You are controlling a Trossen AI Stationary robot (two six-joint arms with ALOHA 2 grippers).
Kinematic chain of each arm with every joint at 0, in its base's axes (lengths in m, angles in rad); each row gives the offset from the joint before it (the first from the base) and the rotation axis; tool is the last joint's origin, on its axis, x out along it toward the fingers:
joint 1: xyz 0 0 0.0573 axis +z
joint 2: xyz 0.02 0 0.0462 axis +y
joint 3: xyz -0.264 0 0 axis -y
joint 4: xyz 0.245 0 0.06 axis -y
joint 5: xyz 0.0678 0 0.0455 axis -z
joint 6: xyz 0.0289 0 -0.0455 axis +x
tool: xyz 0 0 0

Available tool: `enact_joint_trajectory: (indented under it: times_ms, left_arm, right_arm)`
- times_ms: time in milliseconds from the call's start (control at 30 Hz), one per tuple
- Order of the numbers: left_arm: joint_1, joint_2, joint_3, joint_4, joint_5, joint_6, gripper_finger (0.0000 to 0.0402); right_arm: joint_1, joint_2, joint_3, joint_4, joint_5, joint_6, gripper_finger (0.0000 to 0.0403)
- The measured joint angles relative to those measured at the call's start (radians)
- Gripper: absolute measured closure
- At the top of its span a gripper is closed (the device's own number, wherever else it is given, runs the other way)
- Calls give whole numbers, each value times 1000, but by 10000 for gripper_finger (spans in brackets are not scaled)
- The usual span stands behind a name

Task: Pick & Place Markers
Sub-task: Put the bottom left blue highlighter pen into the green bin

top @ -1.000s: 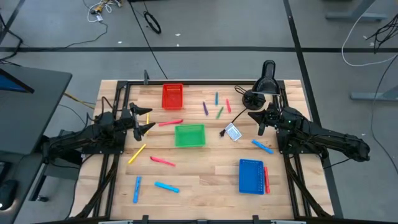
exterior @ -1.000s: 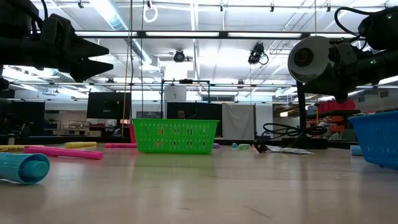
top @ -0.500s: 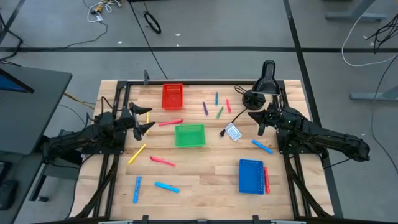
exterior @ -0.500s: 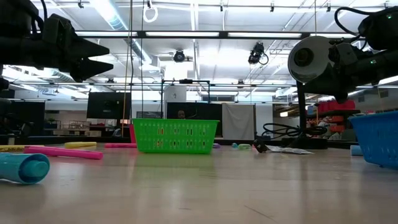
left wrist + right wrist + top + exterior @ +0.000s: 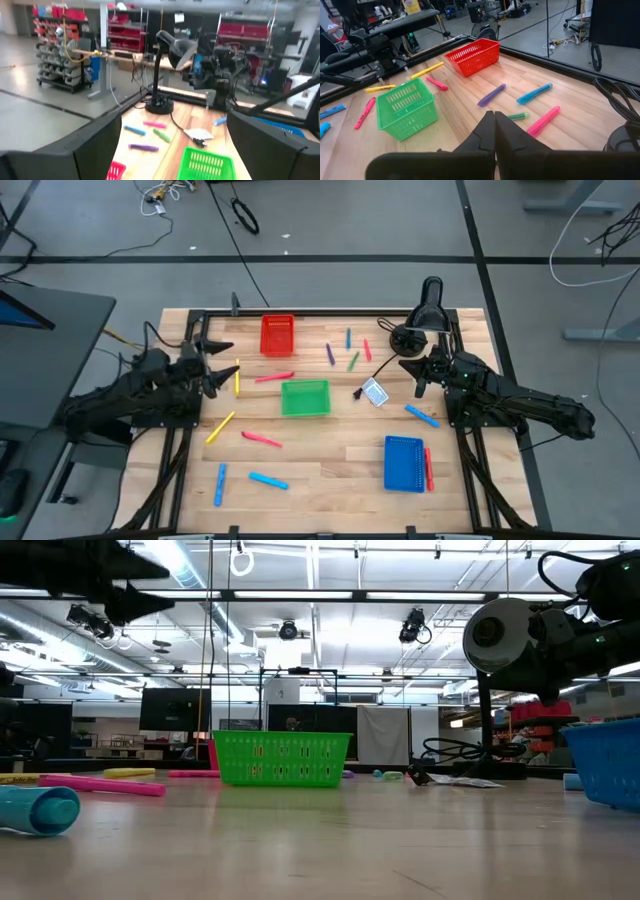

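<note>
Markers (image 5: 260, 439), thin plastic sticks, lie scattered over the slatted wood desk (image 5: 330, 470) around mesh trays. Left gripper (image 5: 222, 363) wide open, empty, near left edge; right gripper (image 5: 411, 373) fully closed, empty, near right edge.

wooden table (image 5: 330, 455) with scattered markers (image 5: 266, 479), red tray (image 5: 277, 335), green tray (image 5: 305, 397), blue tray (image 5: 403, 463), card (image 5: 375, 392)

left arm (image 5: 120, 400): matte black, jointed, thin cable looped over it | right arm (image 5: 510, 402): same black links | fingers (image 5: 490, 132): dark, tapered wedges
</note>
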Motion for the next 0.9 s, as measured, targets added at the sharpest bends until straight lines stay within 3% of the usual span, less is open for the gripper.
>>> enact_joint_trajectory:
  times_ms: [367,900]
  left_arm:
    - [-12,215,304,-207,0,-54,35]
    - [-197,457,598,-358,0,-57,35]
  right_arm:
    - [0,0,0,0,0,0,403]
    - [0,0,0,0,0,0,403]
